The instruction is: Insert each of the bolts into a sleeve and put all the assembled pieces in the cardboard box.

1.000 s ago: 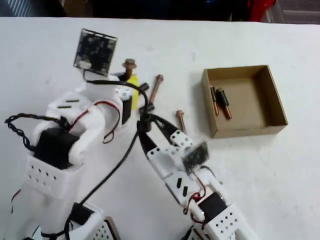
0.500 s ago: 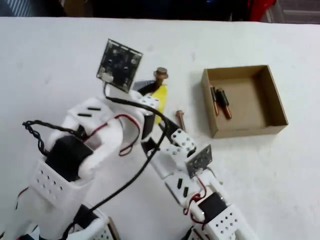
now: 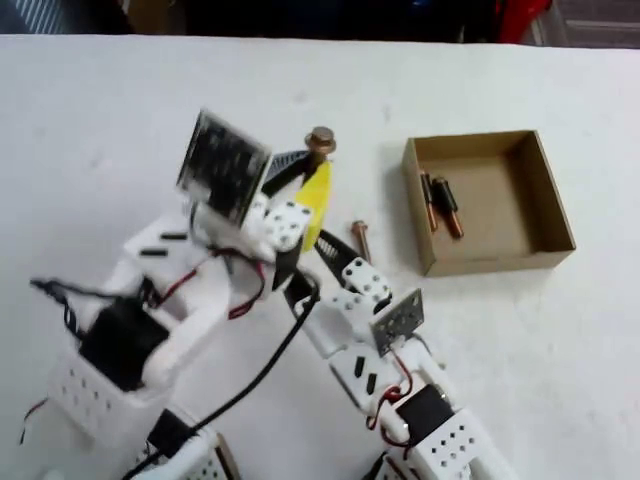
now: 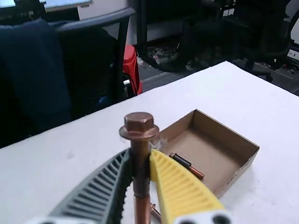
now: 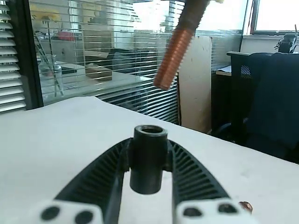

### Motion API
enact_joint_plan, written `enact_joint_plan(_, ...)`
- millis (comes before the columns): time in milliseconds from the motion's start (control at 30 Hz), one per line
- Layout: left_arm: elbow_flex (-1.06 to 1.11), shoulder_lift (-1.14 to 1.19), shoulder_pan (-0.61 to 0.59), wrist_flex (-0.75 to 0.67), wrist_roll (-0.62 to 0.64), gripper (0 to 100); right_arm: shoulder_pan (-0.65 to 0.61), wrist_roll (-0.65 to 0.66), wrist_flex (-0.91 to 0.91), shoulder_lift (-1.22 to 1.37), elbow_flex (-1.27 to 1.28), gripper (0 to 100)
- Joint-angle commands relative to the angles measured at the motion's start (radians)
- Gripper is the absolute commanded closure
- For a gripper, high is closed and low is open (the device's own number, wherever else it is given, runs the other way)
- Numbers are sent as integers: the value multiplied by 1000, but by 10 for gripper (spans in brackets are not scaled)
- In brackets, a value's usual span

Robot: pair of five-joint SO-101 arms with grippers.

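While left pincer [image 4: 139, 161] grips bolt [image 4: 138, 130] — right pincer [image 5: 148, 151], sleeve [image 5: 148, 170].

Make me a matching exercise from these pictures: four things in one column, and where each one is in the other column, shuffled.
Things:
1. raised bolt
2. black sleeve
3. assembled pieces
4. loose bolt

Places:
A. lying on the table
B. in the right gripper
C. inside the cardboard box
D. in the left gripper

Pairs: 1-D, 2-B, 3-C, 4-A
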Motion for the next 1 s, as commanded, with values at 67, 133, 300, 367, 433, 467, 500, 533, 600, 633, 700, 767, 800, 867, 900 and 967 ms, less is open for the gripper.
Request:
enact_joint_plan(67, 219, -209, 16, -229, -32, 980, 1, -6, -1, -12, 8, 981)
enact_joint_plan(133, 284, -257, 16, -265, -32, 979, 1, -6, -1, -12, 8, 981)
enact_joint_plan(300, 404, -325, -18, -342, -28, 979, -2, -6, 21, -12, 8, 981)
enact_joint_plan(367, 439, -340, -30, -364, -28, 979, -4, -6, 25, -12, 8, 981)
enact_joint_plan(433, 460, -355, -35, -374, -26, 979, -1, -6, 25, -12, 8, 981)
enact_joint_plan(467, 465, -364, -35, -373, -26, 979, -1, -5, 25, -12, 8, 981)
enact_joint_plan(500, 470, -372, -35, -373, -26, 979, -1, -3, 24, -12, 8, 981)
enact_joint_plan(533, 471, -381, -35, -367, -26, 979, -1, -2, 24, -12, 8, 981)
enact_joint_plan(600, 473, -397, -35, -365, -26, 979, 1, -3, 24, -13, 8, 981)
enact_joint_plan(633, 473, -403, -35, -365, -26, 979, 1, -6, 24, -13, 8, 981)
enact_joint_plan(700, 473, -407, -30, -365, -26, 979, -2, -6, 24, -13, 8, 981)
enact_joint_plan(767, 497, -410, -28, -373, -21, 979, -2, -6, 22, -13, 6, 981)
enact_joint_plan(800, 511, -410, -28, -373, -8, 979, -2, -6, 22, -13, 5, 981)
enact_joint_plan(867, 525, -410, -35, -374, 11, 978, -1, -6, 25, -13, -5, 981)
enact_joint_plan(900, 525, -410, -35, -374, 14, 978, 1, -6, 25, -13, -8, 981)
enact_joint_plan(967, 525, -410, -33, -374, 14, 978, 1, -6, 25, -13, -9, 981)
